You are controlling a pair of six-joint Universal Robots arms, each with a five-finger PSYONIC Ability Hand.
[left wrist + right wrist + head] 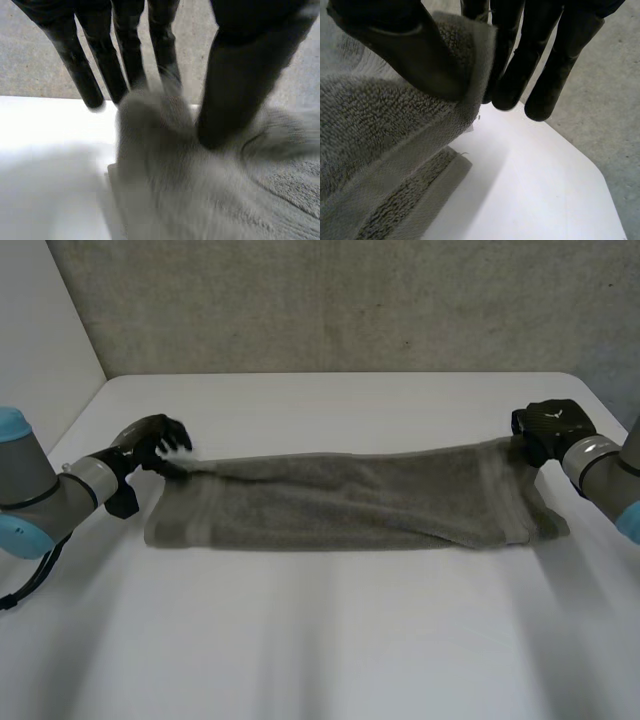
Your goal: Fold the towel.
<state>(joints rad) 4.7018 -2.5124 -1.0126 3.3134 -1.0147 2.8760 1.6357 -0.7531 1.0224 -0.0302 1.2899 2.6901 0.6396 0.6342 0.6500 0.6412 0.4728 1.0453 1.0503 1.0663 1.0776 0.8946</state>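
Grey and soft, probably light and floppy: towel [340, 502] stretched left to right across the white table [320, 640], far left corner pinched between thumb and fingers of the left hand [150, 440], far right corner likewise in the right hand [552, 425], best held by those corners.

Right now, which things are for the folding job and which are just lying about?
For the job:
towel
left hand, pinching one far corner
right hand, pinching the other far corner

Just there:
table
wall
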